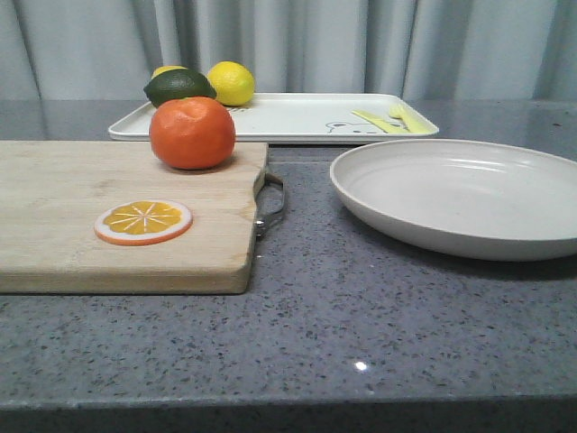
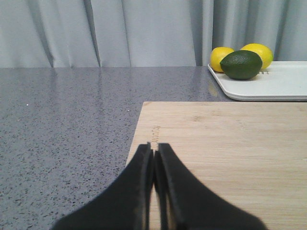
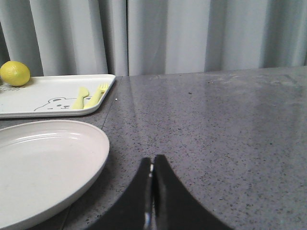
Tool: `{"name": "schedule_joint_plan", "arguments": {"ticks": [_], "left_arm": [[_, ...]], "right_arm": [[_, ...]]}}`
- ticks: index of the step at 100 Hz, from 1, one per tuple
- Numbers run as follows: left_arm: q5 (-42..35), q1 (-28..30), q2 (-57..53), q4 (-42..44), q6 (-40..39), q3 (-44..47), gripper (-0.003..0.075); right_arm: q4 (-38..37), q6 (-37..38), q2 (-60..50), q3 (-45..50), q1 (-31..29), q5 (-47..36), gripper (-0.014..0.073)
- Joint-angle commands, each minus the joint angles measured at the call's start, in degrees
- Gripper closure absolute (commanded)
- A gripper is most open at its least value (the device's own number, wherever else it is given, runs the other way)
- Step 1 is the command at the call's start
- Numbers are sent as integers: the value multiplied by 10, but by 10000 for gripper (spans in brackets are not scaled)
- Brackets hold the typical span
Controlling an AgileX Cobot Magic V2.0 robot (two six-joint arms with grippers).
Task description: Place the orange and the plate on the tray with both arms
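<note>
The orange [image 1: 192, 133] stands on the far right part of the wooden cutting board [image 1: 54, 216]. To its right the off-white plate [image 1: 460, 194] [image 3: 43, 167] lies on the grey counter. Behind both lies the white tray [image 1: 288, 117] [image 3: 29, 98] [image 2: 283, 84] with a bear drawing. Neither gripper appears in the front view. My left gripper [image 2: 154, 147] is shut and empty over the board's left edge; the orange is out of its view. With nothing held, my right gripper [image 3: 153, 159] is shut above the counter just beside the plate's rim.
An orange slice [image 1: 143, 222] lies on the board's front. Two lemons [image 1: 232, 82] [image 2: 258, 51] and a dark green lime [image 1: 179, 86] [image 2: 241, 64] occupy the tray's left end, yellow fork and knife [image 1: 392, 119] [image 3: 88, 97] its right end. Grey curtains hang behind.
</note>
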Motion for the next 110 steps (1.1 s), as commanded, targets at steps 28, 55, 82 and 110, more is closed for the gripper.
{"name": "schedule_joint_plan", "arguments": {"ticks": [28,55,82,110], "left_arm": [[-102,2,-18,-2,-3,13,739],[-105,2,-18,-2,-3,13,739],[-105,2,-18,-2,-3,13,738],[-105,2,-18,-3,-3,13,738]], "right_arm": [[-8,-2,-12,0,-4,-46,662],[-8,-2,-12,0,-4,-46,662],[-8,-2,-12,0,-4,-50,662],[-8,-2,-12,0,-4,-62,662]]}}
